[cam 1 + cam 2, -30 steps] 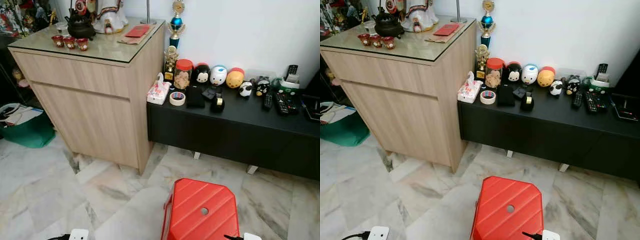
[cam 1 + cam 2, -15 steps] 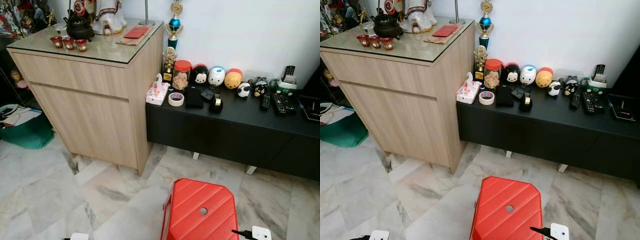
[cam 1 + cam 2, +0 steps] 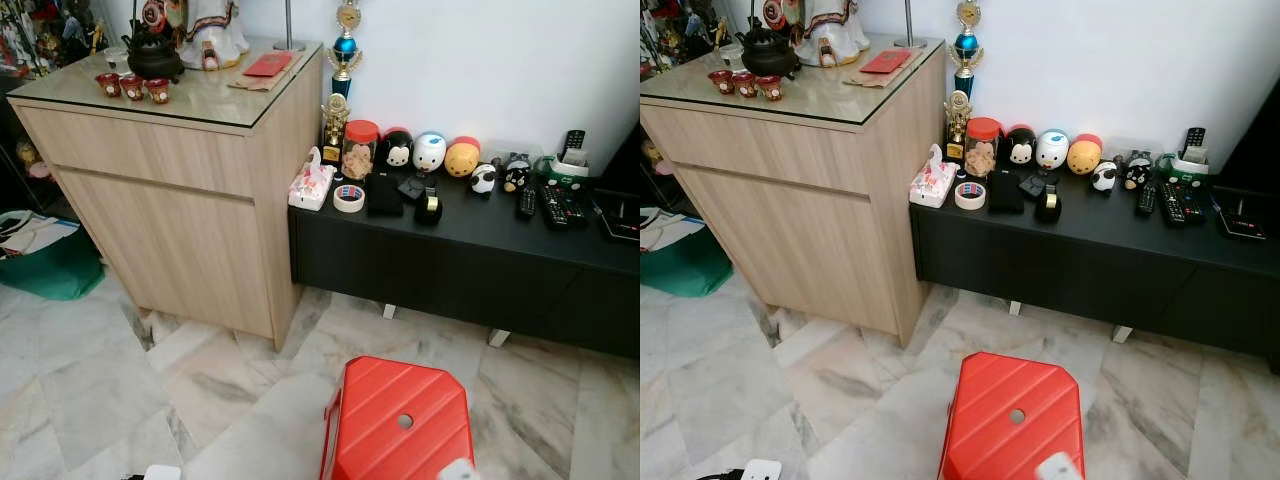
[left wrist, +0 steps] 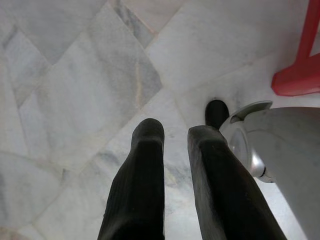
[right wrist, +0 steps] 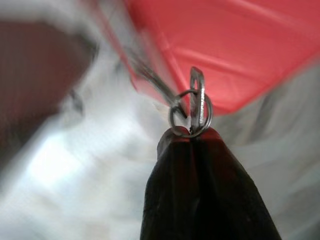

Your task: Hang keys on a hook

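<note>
The keys (image 5: 192,107) are a small silver bunch on a round metal split ring, seen in the centre of the right wrist view. The ring is pinched between the closed black fingertips of the right gripper (image 5: 190,136). One flat key stands upright through the ring, while another blurs off toward the upper left.

The head camera has shifted — the black console (image 3: 470,245) and wooden cabinet (image 3: 170,190) sit slightly further left in frame than before. The white right wrist block at the bottom edge has moved left — now blurred over the red stool (image 3: 1012,420).
</note>
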Motion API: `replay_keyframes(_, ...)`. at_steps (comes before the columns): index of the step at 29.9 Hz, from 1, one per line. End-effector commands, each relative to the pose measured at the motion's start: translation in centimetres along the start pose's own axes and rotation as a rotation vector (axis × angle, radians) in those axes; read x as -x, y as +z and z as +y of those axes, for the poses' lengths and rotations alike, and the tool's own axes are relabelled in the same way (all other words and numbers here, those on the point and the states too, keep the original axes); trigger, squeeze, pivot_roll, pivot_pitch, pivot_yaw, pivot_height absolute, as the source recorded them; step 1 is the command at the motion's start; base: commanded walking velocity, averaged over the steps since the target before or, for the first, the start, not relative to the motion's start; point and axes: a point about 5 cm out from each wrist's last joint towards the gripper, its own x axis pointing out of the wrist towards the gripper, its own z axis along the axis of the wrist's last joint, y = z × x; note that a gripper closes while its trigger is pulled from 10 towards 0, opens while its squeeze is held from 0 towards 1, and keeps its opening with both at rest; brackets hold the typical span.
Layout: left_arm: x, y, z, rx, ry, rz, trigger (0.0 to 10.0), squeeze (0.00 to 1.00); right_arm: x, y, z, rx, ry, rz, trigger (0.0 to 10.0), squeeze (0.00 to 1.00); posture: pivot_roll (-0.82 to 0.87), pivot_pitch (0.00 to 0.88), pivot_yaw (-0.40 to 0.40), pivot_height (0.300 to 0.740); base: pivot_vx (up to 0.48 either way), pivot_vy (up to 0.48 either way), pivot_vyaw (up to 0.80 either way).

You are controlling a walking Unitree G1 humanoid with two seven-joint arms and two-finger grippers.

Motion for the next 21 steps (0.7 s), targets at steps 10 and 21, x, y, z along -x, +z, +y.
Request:
replay_keyframes(10,-0.1,0.1,-0.9,0.025,-0.009,0.005,10.0,0.00,1.6,1.1,-7.7,0.634,0.059,0.111,10.0,0.00,0.09,0.000,-0.104,0.730,0.000,0.000,0.00)
replay_keyframes(21,0.0,0.0,-1.3,0.050,-0.017,0.002,10.0,0.00,2.9,2.9,-10.1,1.109,0.231,0.257,10.0,0.00,0.10,0.000,-0.127,0.730,0.000,0.000,0.00)
